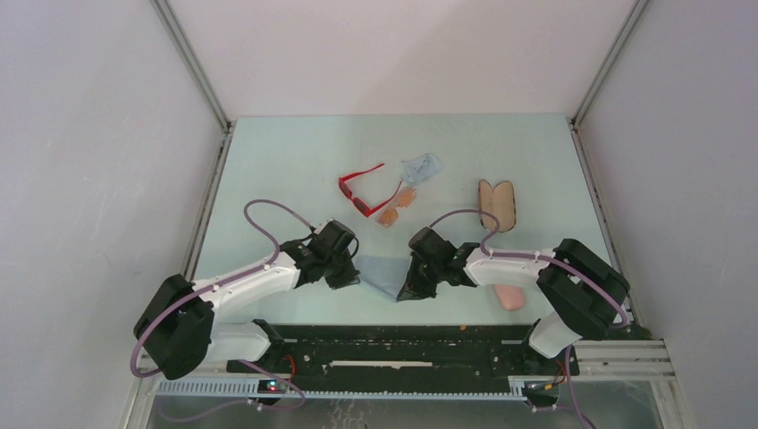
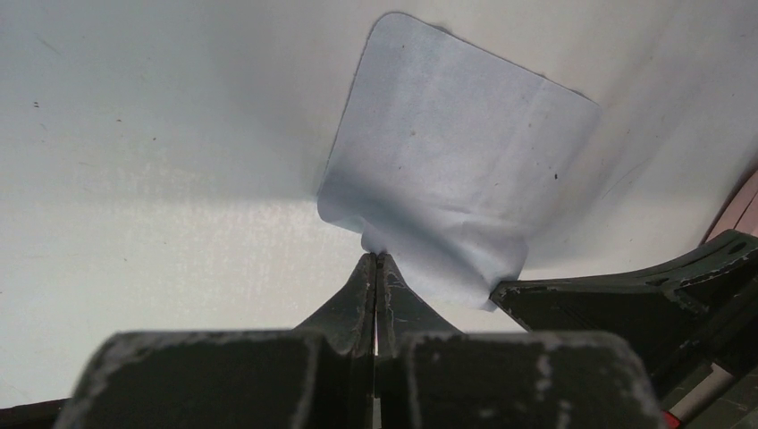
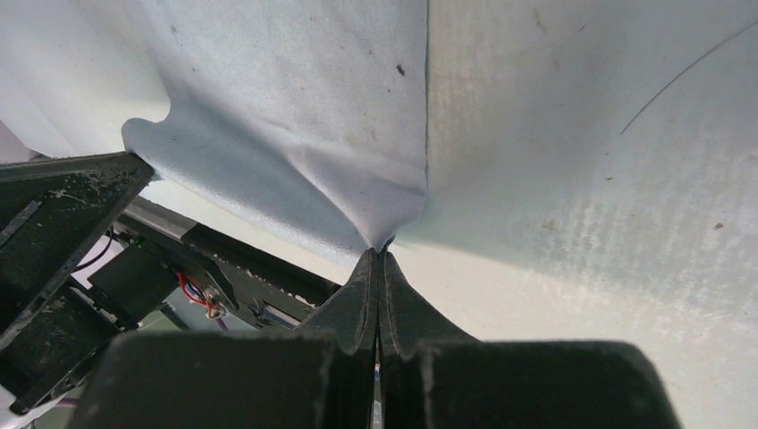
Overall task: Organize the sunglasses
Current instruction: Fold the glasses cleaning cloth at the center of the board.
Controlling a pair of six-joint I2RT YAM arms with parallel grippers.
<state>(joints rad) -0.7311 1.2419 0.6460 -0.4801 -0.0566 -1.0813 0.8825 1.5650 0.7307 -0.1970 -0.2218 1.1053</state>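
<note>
Pale worktop [image 1: 286,170], white walls [image 1: 393,54] around it. Mid-worktop lie the red sunglasses [image 1: 357,189], orange pair [image 1: 398,204] just beside. The left tool [image 2: 376,268] and right tool [image 3: 382,259] each pinch the cloth [image 1: 383,273].

Red sunglasses [image 1: 360,192] and orange pair [image 1: 497,204] bar the table's [image 1: 268,179] middle; its left edge leaves my left gripper [image 1: 351,279] room.
</note>
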